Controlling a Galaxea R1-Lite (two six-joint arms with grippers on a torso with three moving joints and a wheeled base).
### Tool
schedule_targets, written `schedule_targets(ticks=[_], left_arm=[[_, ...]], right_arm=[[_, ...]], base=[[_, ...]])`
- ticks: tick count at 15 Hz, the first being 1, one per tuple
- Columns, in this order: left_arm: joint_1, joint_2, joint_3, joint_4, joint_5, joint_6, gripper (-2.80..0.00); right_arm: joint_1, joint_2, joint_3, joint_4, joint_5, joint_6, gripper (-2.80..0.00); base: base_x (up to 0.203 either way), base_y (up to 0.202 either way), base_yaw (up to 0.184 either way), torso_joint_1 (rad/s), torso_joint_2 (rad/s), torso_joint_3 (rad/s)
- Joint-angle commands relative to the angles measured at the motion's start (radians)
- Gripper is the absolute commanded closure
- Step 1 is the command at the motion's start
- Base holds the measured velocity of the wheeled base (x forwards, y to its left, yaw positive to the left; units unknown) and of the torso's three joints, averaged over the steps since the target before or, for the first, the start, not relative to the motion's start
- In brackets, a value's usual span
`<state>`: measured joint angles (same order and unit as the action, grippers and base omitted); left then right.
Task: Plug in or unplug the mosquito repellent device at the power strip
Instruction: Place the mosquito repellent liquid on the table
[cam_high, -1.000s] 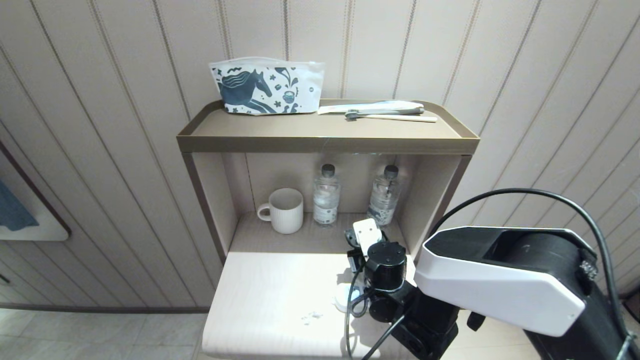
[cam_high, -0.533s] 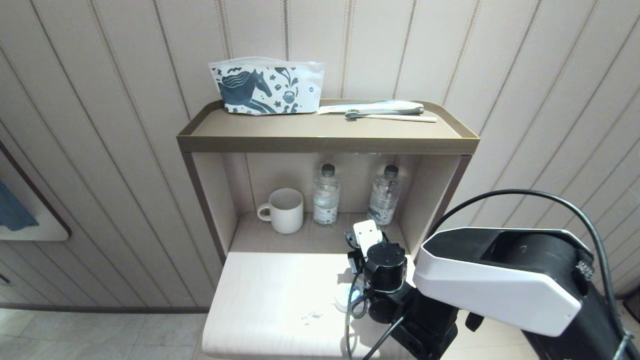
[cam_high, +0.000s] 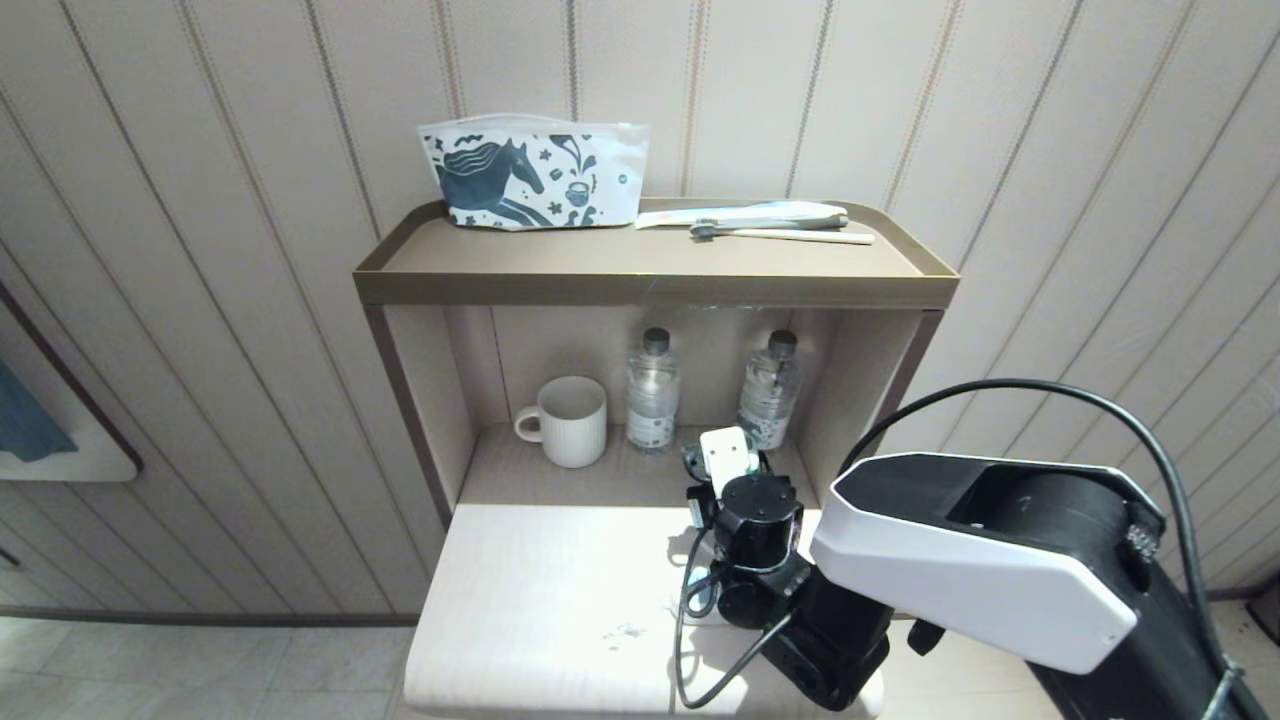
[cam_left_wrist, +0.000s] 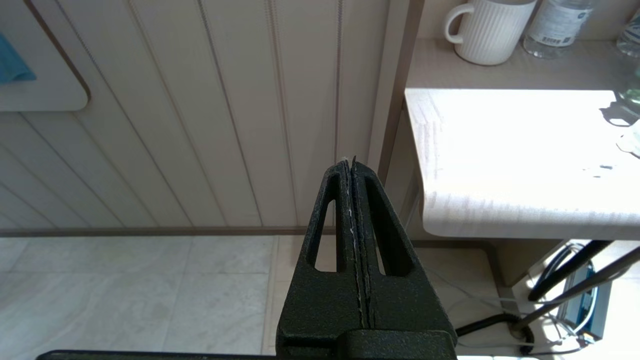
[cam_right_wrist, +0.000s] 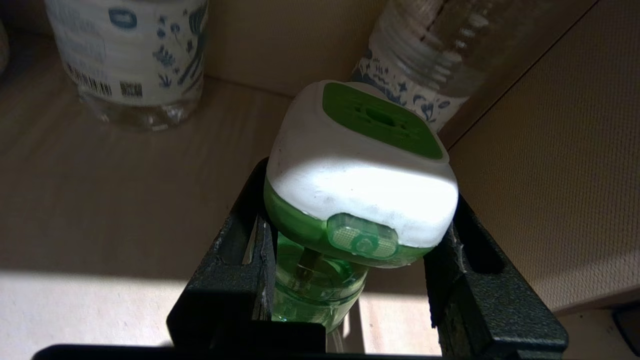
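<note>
The power strip (cam_high: 703, 592) at lower centre is largely hidden by the right gripper (cam_right_wrist: 350, 235), clamped on the mosquito repellent device (cam_right_wrist: 357, 175); two water bottles (cam_high: 652, 392) stand behind. The left gripper (cam_left_wrist: 353, 167) is pressed closed.

Mug (cam_high: 572, 420) left of bottles (cam_high: 652, 390) (lower shelf) — pouch (cam_high: 535, 175) above.

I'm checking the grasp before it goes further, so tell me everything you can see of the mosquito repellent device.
The mosquito repellent device is a small rounded white plastic heater with a green vented panel on top, a green band with a clear oval window on its front, and a clear green liquid bottle beneath. The right gripper holds it tilted, one black finger on each side, above the tabletop by the shelf alcove, close to two water bottles. Its prongs are not visible.
</note>
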<state>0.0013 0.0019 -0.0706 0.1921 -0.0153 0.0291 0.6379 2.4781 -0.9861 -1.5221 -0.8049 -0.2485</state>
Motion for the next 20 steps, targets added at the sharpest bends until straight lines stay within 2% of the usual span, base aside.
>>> schedule_targets(ticks=[1, 8, 20], left_arm=[[0.000, 0.000, 0.000, 0.000, 0.000, 0.000, 0.00], [0.000, 0.000, 0.000, 0.001, 0.000, 0.000, 0.00], [0.000, 0.000, 0.000, 0.001, 0.000, 0.000, 0.00]], right_arm=[[0.001, 0.013, -0.038, -0.047, -0.018, -0.003, 0.00], [0.011, 0.048, -0.058, -0.048, -0.040, -0.006, 0.00], [0.060, -0.116, 0.091, -0.048, -0.050, -0.004, 0.00]], base=[[0.000, 0.000, 0.000, 0.000, 0.00, 0.000], [0.000, 0.000, 0.000, 0.000, 0.00, 0.000], [0.000, 0.000, 0.000, 0.000, 0.00, 0.000]])
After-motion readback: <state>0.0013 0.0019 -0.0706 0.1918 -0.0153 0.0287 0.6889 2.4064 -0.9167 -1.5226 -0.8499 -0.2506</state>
